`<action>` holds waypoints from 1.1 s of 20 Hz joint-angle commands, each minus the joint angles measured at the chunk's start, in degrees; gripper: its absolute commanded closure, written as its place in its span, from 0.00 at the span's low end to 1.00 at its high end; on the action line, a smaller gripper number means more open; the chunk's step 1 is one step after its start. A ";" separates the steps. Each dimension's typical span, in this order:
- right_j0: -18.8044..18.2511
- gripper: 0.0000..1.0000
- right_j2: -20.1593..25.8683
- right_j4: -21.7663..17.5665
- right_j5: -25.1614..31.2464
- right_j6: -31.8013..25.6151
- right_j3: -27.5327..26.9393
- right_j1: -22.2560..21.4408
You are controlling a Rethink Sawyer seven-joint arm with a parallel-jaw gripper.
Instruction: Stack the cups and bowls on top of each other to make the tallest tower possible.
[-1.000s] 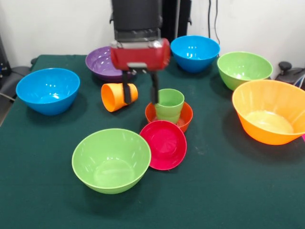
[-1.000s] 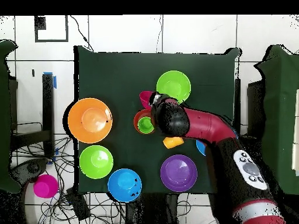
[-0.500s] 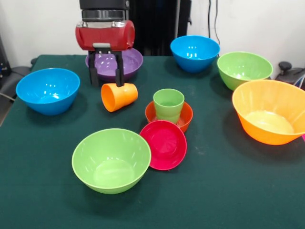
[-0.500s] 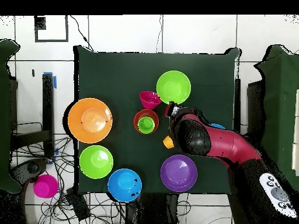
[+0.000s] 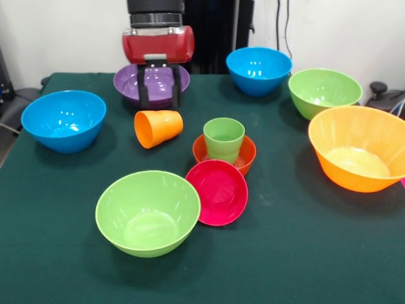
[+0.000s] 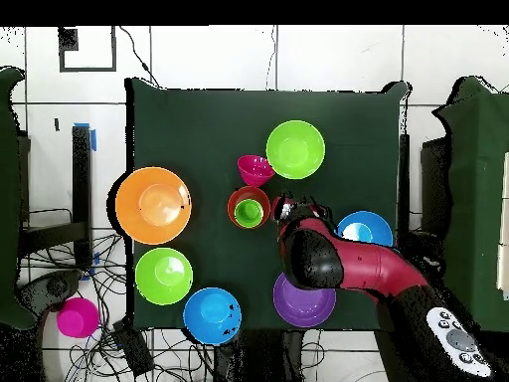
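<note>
Tool [image 5: 159, 96] hangs, fingers spread and holding nothing, roughly above the orange cup [image 5: 157, 128], which lies tipped on its side on the surface [image 5: 285, 253]. Green cup [image 5: 224, 139] stands upright in the small orange-red bowl [image 5: 245, 154].

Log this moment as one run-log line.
gripper: jaws open, empty, roughly above orange cup | orange cup: on its side, untouched | green cup: upright in orange-red bowl | tower: not yet built
</note>
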 commanded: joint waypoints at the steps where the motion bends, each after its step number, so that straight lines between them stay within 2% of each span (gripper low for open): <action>1: 1.86 0.00 2.36 -2.32 1.35 5.41 7.99 0.35; 7: 2.86 0.00 1.72 -1.07 2.65 5.10 6.43 2.29; 13: 3.14 0.00 2.13 -2.44 1.00 2.70 -1.09 9.95; 17: 3.33 0.00 2.37 -2.93 -0.47 2.54 -3.46 13.54; 22: 3.52 0.00 1.68 -2.20 0.56 3.39 -1.57 9.78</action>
